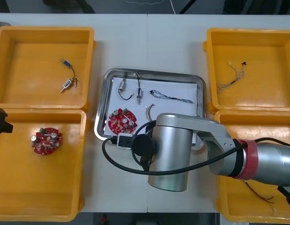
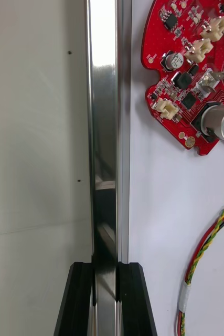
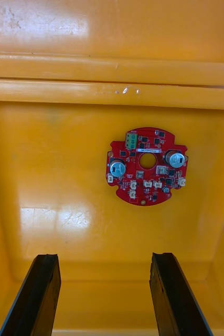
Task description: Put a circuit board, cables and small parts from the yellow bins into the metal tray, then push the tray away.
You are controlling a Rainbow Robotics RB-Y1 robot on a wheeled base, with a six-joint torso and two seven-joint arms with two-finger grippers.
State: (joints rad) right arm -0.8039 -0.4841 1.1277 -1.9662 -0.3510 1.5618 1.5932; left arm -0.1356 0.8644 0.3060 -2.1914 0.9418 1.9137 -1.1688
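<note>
Right gripper [image 2: 106, 269] clamps the bright rim of the metal tray [image 2: 105, 131], its black fingers closed to the rim's width, one on the bare table's side and one on the tray's white inside; the rim's long axis runs straight out from between them; just past the inner finger lie a red and yellow cable [image 2: 206, 247] and, farther along, a round red circuit board [image 2: 195, 73]; from above, the right arm covers the tray's near edge towards its right corner, so the tray's body lies beyond the gripper and the push should go towards the table's far edge; left gripper [image 3: 104, 257] hovers wide open and empty over a yellow bin [image 3: 112, 68], a spare board [image 3: 146, 165] lying beyond its fingertips.
</note>
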